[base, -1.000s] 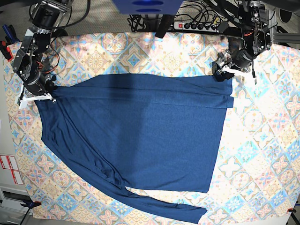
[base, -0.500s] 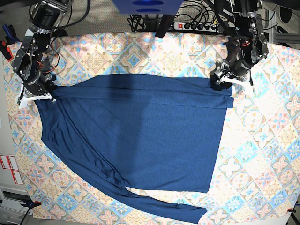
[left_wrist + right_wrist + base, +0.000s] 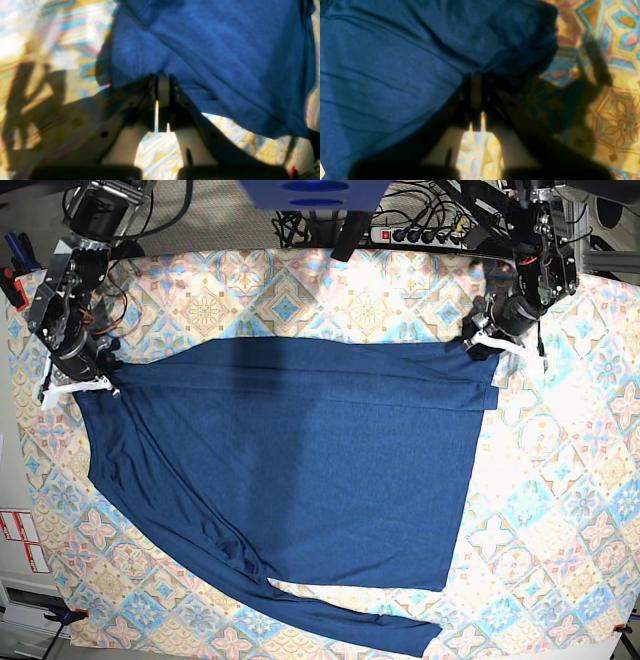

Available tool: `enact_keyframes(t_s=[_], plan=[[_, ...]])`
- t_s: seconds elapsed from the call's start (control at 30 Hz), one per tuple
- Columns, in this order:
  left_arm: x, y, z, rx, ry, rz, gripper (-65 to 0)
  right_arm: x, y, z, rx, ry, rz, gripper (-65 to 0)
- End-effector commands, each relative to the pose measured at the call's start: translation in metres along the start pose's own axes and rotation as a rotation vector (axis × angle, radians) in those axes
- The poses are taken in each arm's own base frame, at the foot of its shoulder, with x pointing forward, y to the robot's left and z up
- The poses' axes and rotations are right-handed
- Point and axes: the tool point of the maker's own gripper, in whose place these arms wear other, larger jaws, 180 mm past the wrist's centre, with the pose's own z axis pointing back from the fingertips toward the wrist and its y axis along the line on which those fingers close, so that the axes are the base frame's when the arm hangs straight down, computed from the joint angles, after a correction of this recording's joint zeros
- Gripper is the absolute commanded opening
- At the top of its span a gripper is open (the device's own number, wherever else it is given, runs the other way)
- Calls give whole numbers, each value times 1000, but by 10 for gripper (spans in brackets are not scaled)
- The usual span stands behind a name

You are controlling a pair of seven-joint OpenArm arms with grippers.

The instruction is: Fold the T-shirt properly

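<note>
The dark navy T-shirt (image 3: pixel 300 460) lies spread on the patterned tablecloth, one long sleeve (image 3: pixel 340 620) trailing toward the front edge. My left gripper (image 3: pixel 487 343) is at the shirt's far right corner, shut on the fabric edge. In the left wrist view its jaws (image 3: pixel 162 78) meet on the T-shirt (image 3: pixel 212 50), which hangs slightly raised over the cloth. At the shirt's far left corner, my right gripper (image 3: pixel 85 383) is shut on it. The right wrist view shows that gripper (image 3: pixel 476 78) pinching the bunched T-shirt (image 3: pixel 395 62) edge.
A colourful tiled tablecloth (image 3: pixel 560 510) covers the table. A power strip (image 3: pixel 420 235) and cables lie behind the back edge. Red-and-white labels (image 3: pixel 20 540) sit off the table's left side. A blue object (image 3: pixel 315 192) hangs above the back middle.
My left gripper has closed on the shirt's far right corner and shifted slightly right. The right gripper has stayed in place, shut on the left corner.
</note>
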Motion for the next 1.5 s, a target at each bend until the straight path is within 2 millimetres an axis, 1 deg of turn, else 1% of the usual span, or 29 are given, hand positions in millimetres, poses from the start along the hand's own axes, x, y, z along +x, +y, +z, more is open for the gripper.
enact_keyframes(t_s=[0.0, 0.07, 0.13, 0.23, 0.33, 0.43, 0.53, 0.67, 0.73, 0.77, 0.83, 0.9, 1.07, 1.1, 1.2, 1.27, 1.33, 1.47], plan=[[16, -1, 7, -8, -43, -23, -650, 19, 3, 4, 14, -51, 10, -650], [19, -1, 11, -8, -55, -24, -650, 17, 2, 4, 11, -48, 10, -650], [16, 2, 20, 2, -60, -33, -650, 15, 0, 6, 7, -44, 13, -650], [13, -1, 30, 1, -62, -54, -650, 15, 0, 6, 7, -46, 14, -650], [10, 7, 34, 19, -60, -48, -650, 14, 0, 6, 7, -43, 15, -650], [-2, 15, 41, 39, -36, -41, -650, 14, 0, 6, 7, -43, 15, -650], [-16, 23, 48, 59, -9, -41, -650, 3, -7, 7, -7, -10, 16, -650], [-32, 32, 55, 80, 28, -37, -650, -6, -10, 8, -12, 29, 17, -650], [-39, 33, 58, 74, 43, -48, -650, -12, -16, 11, -24, 41, 20, -650], [-38, 36, 60, 78, 40, -52, -650, -13, -17, 13, -27, 37, 26, -650], [-32, 42, 64, 90, 17, -46, -650, -13, -18, 17, -29, 30, 37, -650], [-23, 40, 63, 85, -3, -48, -650, -8, -14, 20, -22, 14, 47, -650], [20, 14, 50, 23, -104, -73, -650, 2, -7, 20, -8, -10, 51, -650], [32, 6, 47, 6, -128, -80, -650, 9, -1, 19, 4, -26, 48, -650], [56, -8, 41, -22, -180, -92, -650, 24, 13, 14, 30, -53, 41, -650], [66, -13, 35, -37, -199, -84, -650, 35, 21, 13, 45, -74, 37, -650], [80, -16, 27, -47, -219, -72, -650, 41, 26, 8, 56, -79, 24, -650], [98, -15, 6, -59, -229, -19, -650, 46, 33, -4, 70, -67, -11, -650]])
